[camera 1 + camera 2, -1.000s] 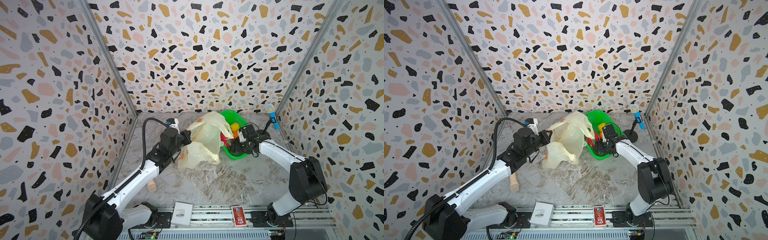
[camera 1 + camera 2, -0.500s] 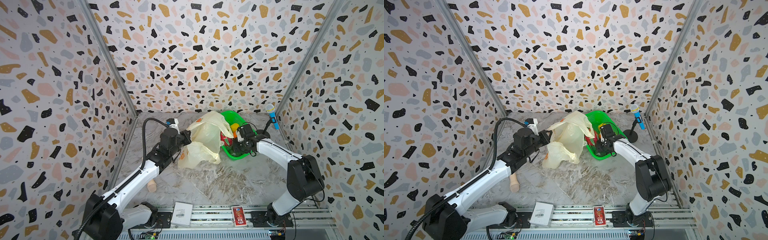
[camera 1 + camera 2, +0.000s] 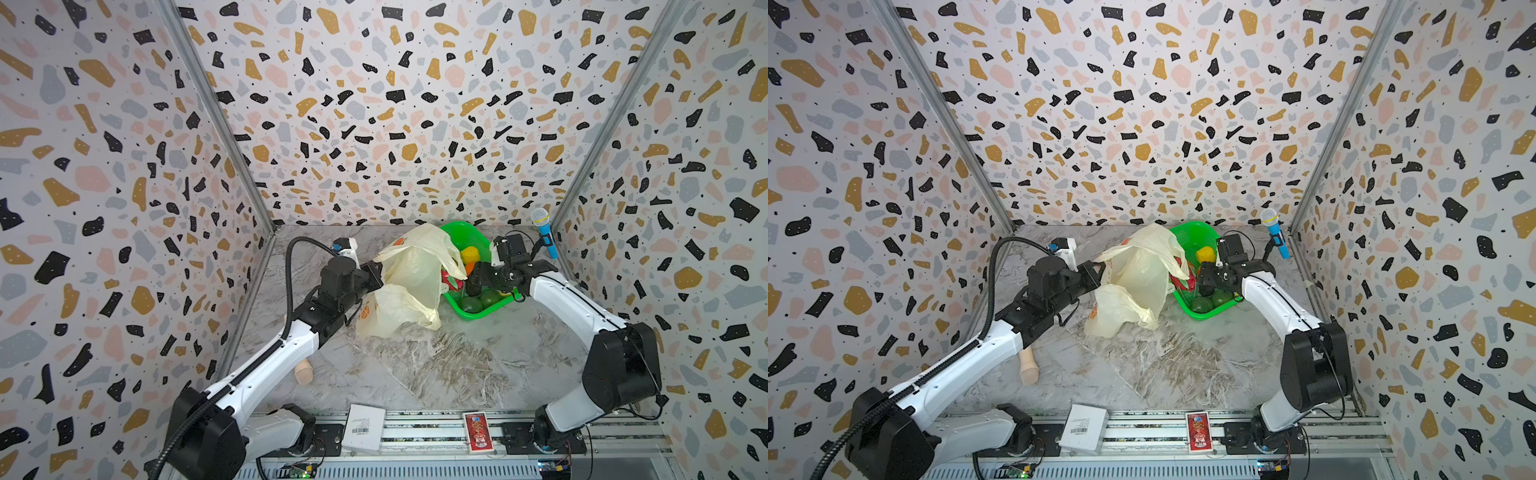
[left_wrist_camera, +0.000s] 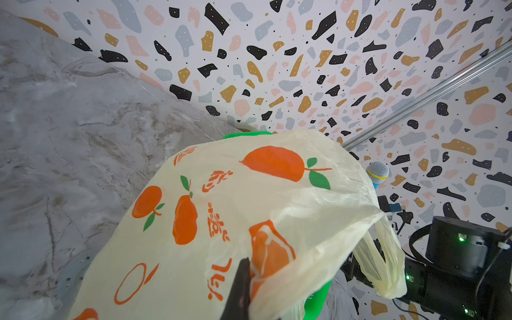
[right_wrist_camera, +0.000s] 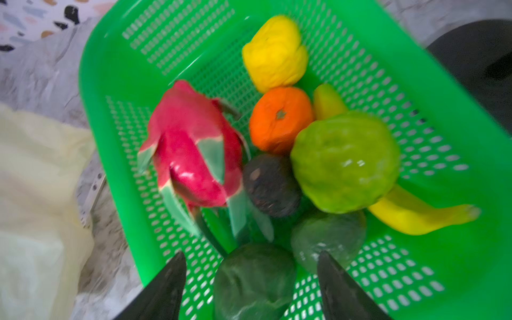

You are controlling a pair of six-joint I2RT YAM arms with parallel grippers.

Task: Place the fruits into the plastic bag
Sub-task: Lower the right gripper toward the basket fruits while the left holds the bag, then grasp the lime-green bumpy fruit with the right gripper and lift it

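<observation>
The pale yellow plastic bag [image 3: 411, 282] [image 3: 1133, 282] with orange prints stands at the middle back, and my left gripper [image 3: 376, 272] [image 4: 246, 274] is shut on its upper edge, holding it up. The fruits lie in the green basket [image 5: 119, 69] beside the bag: a red-pink one [image 5: 191, 144], a yellow one [image 5: 274, 52], an orange one [image 5: 279, 119], a bumpy light green one [image 5: 343, 160], a blackish one [image 5: 270, 185] and a dark green one [image 5: 255, 282]. My right gripper [image 3: 473, 286] [image 5: 251, 254] hangs open over the basket, its fingers either side of that dark green fruit.
A blue toy microphone [image 3: 544, 237] stands on a stand at the back right corner. A wooden peg [image 3: 303, 372] lies under my left arm. A white box [image 3: 365, 426] and a red card pack [image 3: 478, 430] rest on the front rail.
My right arm has shifted slightly over the basket. The left gripper has kept still with the bag's edge in it.
</observation>
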